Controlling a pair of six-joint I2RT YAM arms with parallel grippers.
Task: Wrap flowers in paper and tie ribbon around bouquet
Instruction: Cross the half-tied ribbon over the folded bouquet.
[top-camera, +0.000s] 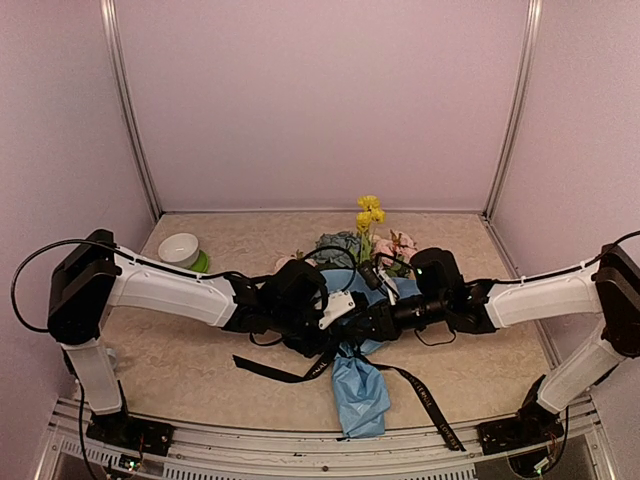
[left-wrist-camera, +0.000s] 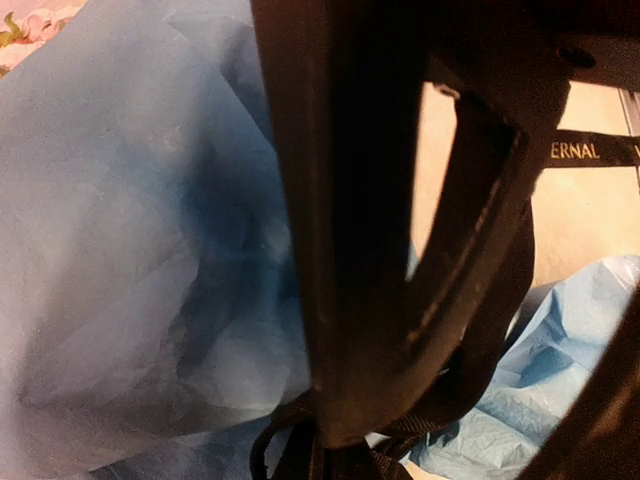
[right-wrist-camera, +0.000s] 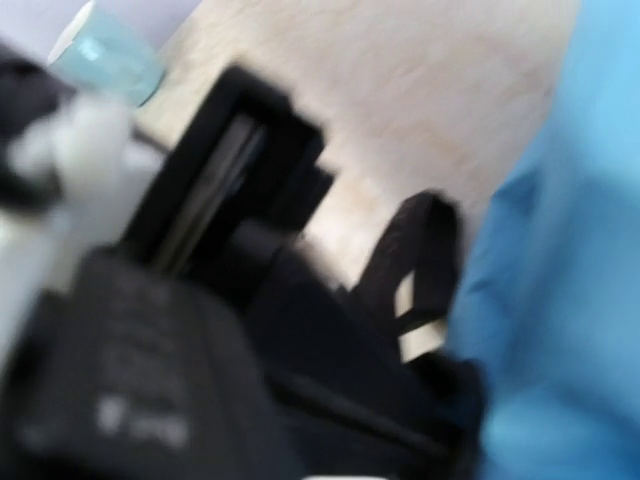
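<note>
White shells and black joint housings make up the left arm (top-camera: 165, 288) and right arm (top-camera: 545, 295) across the lower frame. A thin black cable (top-camera: 45, 246) loops at lower left. Up close, the left gripper (left-wrist-camera: 325, 435) is matte black — scuffed, with what may be a screw (left-wrist-camera: 573, 55) at upper right.

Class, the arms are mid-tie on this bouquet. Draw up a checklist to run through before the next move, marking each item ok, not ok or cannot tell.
1. Flowers inside the paper: ok, heads stick out the far end.
2. Ribbon across the paper's waist: ok, both ends trail loose.
3. Tying finished: cannot tell, the arms cover the crossing.
4. Left claw shut: ok, ribbon bunches at its tip.
5. Right claw open or shut: cannot tell, its own view is blurred.
</note>
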